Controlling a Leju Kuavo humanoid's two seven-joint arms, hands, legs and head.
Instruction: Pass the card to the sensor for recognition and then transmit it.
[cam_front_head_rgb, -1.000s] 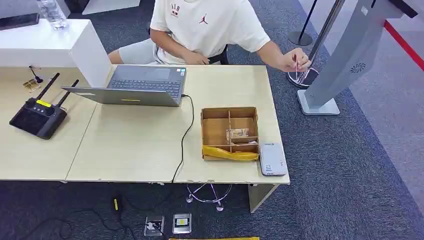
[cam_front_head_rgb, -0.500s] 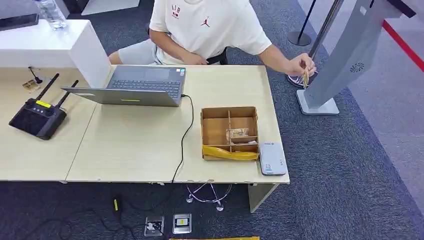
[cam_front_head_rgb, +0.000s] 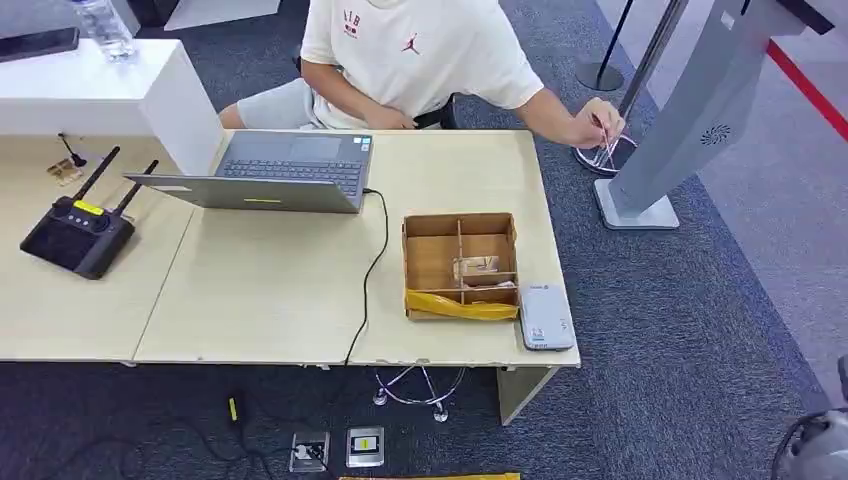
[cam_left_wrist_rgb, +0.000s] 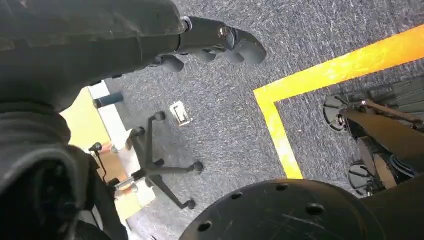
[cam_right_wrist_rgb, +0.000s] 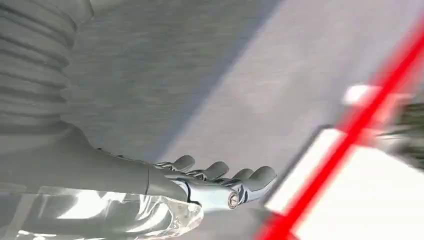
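Observation:
A person seated behind the table holds a thin card (cam_front_head_rgb: 604, 142) in one hand (cam_front_head_rgb: 592, 125), out past the table's far right corner. The white card sensor (cam_front_head_rgb: 545, 317) lies flat at the table's near right corner, beside a wooden divided box (cam_front_head_rgb: 459, 264). My right hand (cam_right_wrist_rgb: 220, 182) hangs over grey floor with its fingers stretched out and nothing in them. Part of my right arm (cam_front_head_rgb: 815, 450) shows low at the right of the head view. My left hand (cam_left_wrist_rgb: 215, 42) hangs over dark carpet, holding nothing.
A grey kiosk stand (cam_front_head_rgb: 690, 110) rises right of the table, close to the person's hand. On the table sit a laptop (cam_front_head_rgb: 270, 170) with a black cable (cam_front_head_rgb: 372, 270), and a black controller (cam_front_head_rgb: 75, 232). A chair base (cam_left_wrist_rgb: 160, 167) and yellow floor tape (cam_left_wrist_rgb: 320, 80) lie below.
The person's hand with the card has shifted slightly back toward the table and turned the card. My right arm has come into the head view's lower right corner.

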